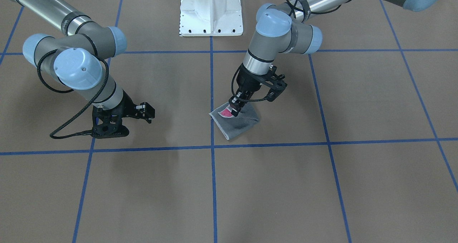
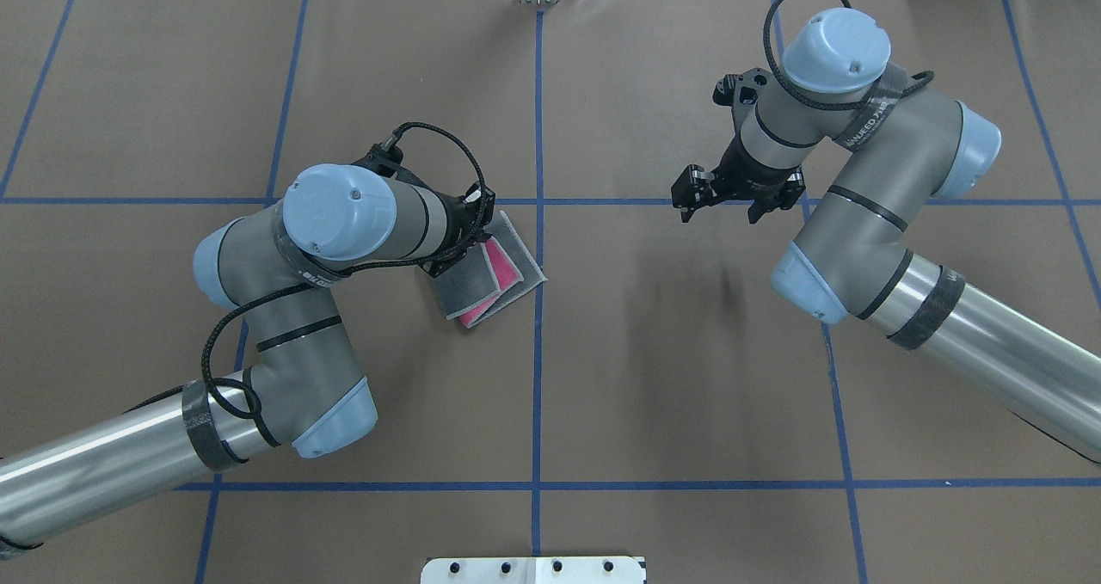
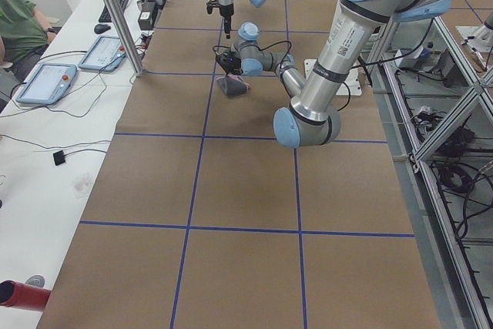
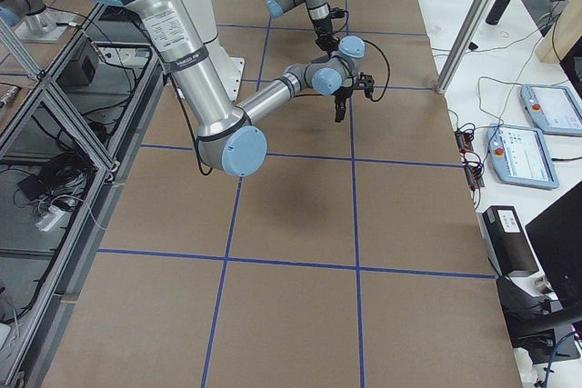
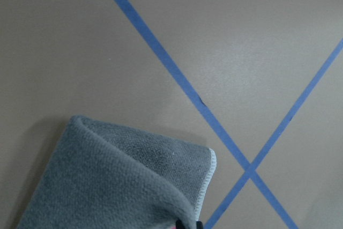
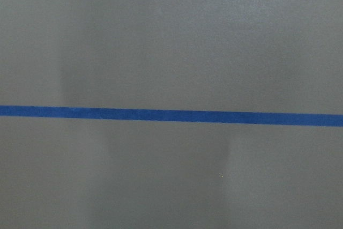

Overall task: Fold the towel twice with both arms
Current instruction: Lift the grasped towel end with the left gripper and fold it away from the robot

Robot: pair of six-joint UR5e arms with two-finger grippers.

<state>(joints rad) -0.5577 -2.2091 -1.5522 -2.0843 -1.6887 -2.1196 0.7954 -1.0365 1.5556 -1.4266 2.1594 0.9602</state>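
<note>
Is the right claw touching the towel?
No, the right claw hangs in the air, far off to the side of the towel.

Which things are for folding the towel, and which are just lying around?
For the job: towel, left gripper (pinching it), right gripper (open).
Just lying about: white pedestal, tablets, keyboard, blue tape lines.

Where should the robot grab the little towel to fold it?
Probably by an edge, pinched from straight above. The towel is folded, so only a loose layer at the edge gives the gripper something to close on. The left gripper reaches down that way, shut on the top layer where pink shows.
</note>
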